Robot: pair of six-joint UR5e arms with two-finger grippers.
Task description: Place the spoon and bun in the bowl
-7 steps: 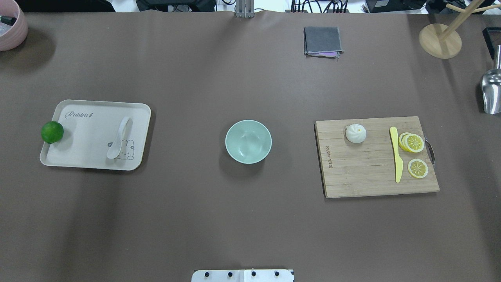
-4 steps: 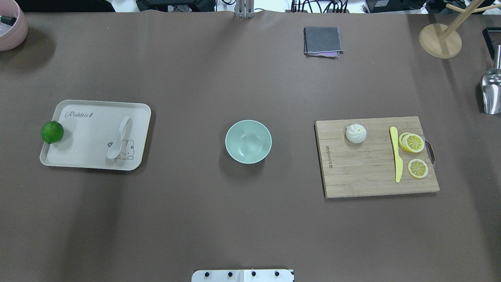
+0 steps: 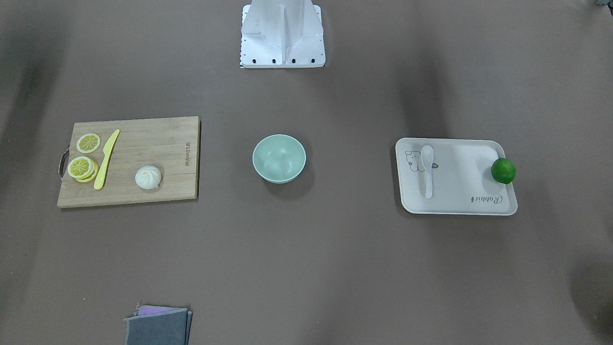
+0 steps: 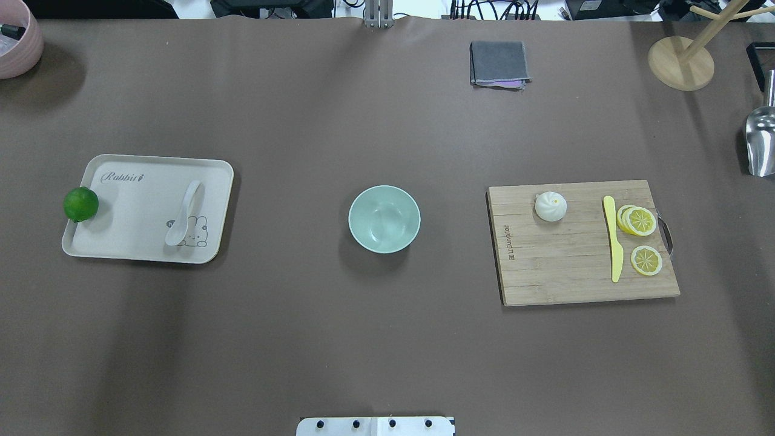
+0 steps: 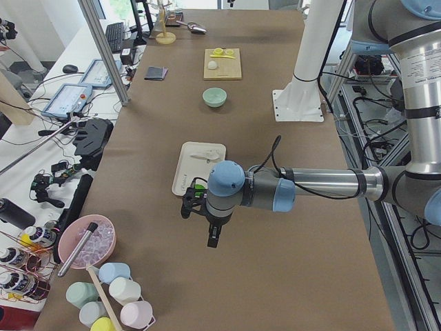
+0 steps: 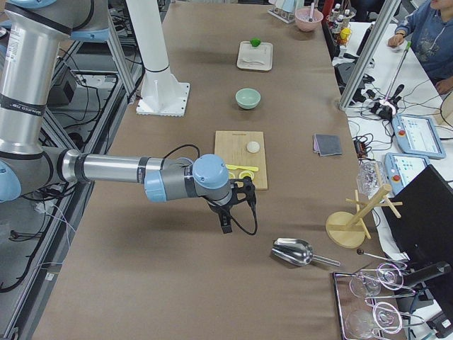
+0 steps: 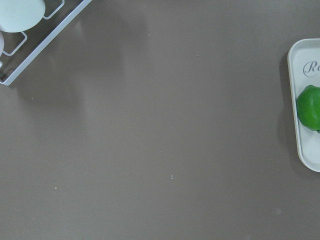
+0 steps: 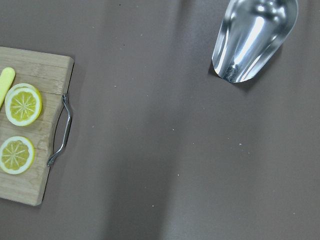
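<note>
We see a wide table [image 4: 387, 339] covered in smooth, matte brown sheeting, with broad bare stretches between three groups of things. At the centre stands the bowl [image 4: 384, 218], round, pale mint green and smooth-walled. It is well apart from everything else, with bare table all around it.

On the robot's left lies a cream rectangular tray [image 4: 133, 242] with rounded corners and a low raised rim. The spoon [image 4: 185, 213] is glossy white with a deep rounded scoop. It lies flat on the half of the tray nearer the bowl, scoop end toward the robot and handle pointing away. A round green lime [image 4: 80, 204] sits at the tray's outer rim, well apart from the spoon.

On the robot's right lies a cutting board [image 4: 563, 272] of pale slatted wood, with a metal handle on its outer end. The bun [image 4: 550, 206], white, round and pleated on top, rests on the board near its far edge, on the half nearer the bowl. A yellow plastic knife [image 4: 614, 239] and lemon slices [image 4: 645, 260] lie toward the handle end, apart from the bun.

The left gripper [image 5: 213, 238] hangs over bare table beyond the tray's outer end. The right gripper [image 6: 226, 225] hangs over bare table between the board's handle and a shiny metal scoop [image 4: 760, 142]. Both show only in the side views, so we cannot tell how their fingers stand.
</note>
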